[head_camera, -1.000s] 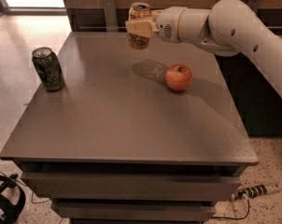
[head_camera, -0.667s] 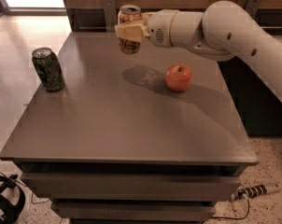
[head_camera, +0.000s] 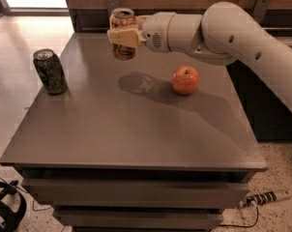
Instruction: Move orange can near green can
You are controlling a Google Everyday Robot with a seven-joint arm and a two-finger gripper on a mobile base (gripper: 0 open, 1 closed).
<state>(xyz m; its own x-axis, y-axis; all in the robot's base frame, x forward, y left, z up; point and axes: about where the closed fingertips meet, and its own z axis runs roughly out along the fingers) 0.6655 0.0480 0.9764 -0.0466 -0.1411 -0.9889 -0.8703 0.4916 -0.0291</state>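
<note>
1. Carrying the orange can [head_camera: 123, 19] over to the green can [head_camera: 50, 71] is the step I have in hand. The hand [head_camera: 123, 36] is closed on the orange can, fingers across its middle. The can hangs upright, clear above the tabletop [head_camera: 136, 134], near its 12 o'clock edge.
2. The green can stands upright near the tabletop's 9 o'clock edge, well apart from the orange can, at about 8 o'clock from it.
3. To do this well, I would travel at this height toward 8 o'clock and stop short of the green can. Then I would lower straight down so the base lands flat just beside it without touching. Coming in low risks knocking the green can off that edge, I judge.
4. The apple [head_camera: 185, 79] sits at about 4 o'clock from the hand, off that path.
5. The arm [head_camera: 233, 33] reaches in from 3 o'clock with the wrist roughly level and the hand pointing toward 9 o'clock. Its shadow [head_camera: 138, 83] lies on the tabletop beneath.
</note>
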